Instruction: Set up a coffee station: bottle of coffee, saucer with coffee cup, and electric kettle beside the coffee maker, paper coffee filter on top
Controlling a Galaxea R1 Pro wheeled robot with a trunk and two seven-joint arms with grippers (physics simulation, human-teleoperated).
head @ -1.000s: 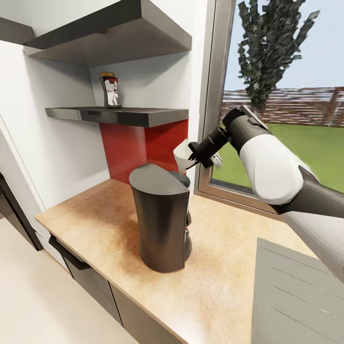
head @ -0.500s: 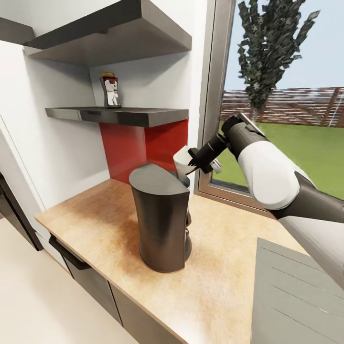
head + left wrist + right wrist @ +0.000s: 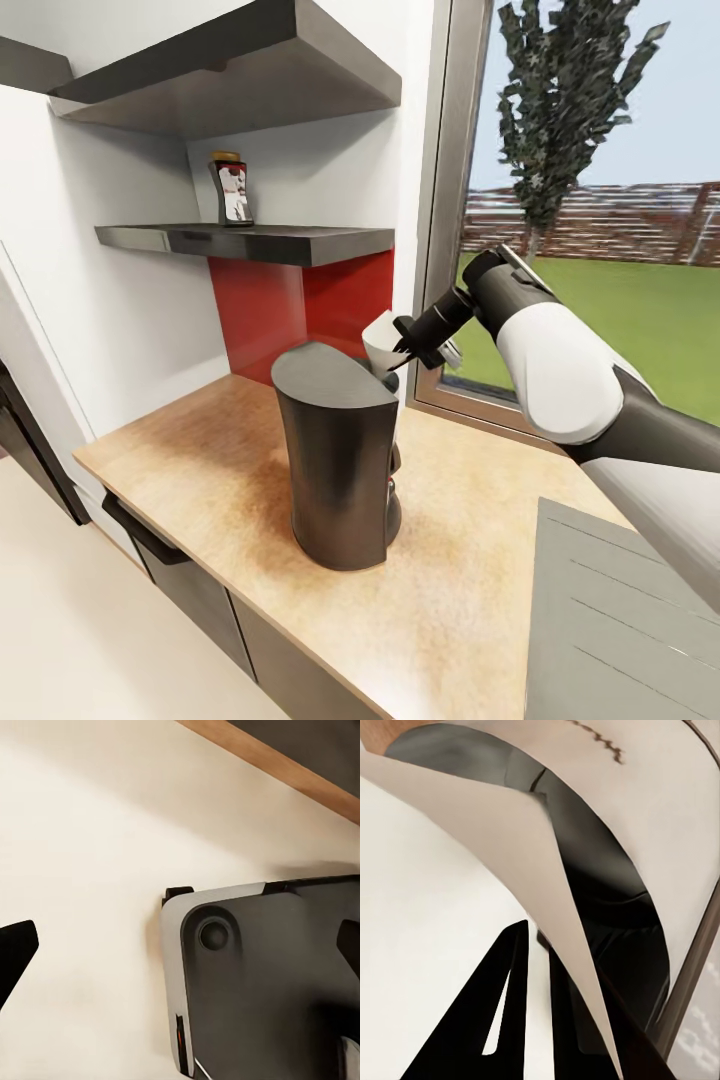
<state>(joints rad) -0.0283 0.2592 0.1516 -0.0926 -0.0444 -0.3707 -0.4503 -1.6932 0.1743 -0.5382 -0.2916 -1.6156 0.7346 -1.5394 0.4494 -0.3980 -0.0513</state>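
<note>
The dark coffee maker [image 3: 335,455] stands on the wood-coloured kitchen countertop [image 3: 200,450]. My right gripper [image 3: 408,346] is shut on the whitish paper coffee filter [image 3: 380,337], which hangs just above and behind the maker's slanted top. In the right wrist view the curled filter [image 3: 502,840] lies against the black fingers [image 3: 506,1012], with the coffee maker [image 3: 607,885] below it. The bottle of coffee [image 3: 231,188] stands on the kitchen shelf [image 3: 250,241]. My left gripper [image 3: 180,949] is open and points down at the pale floor and the robot's base [image 3: 262,975].
A thicker dark slab [image 3: 230,80] hangs above the shelf. A red backsplash [image 3: 290,310] and a window frame [image 3: 445,220] stand behind the coffee maker. The steel sink's drainboard [image 3: 620,610] lies at the right of the counter.
My right gripper has lowered slightly and moved left with the filter, bringing it closer to the coffee maker's top. Nothing else has moved.
</note>
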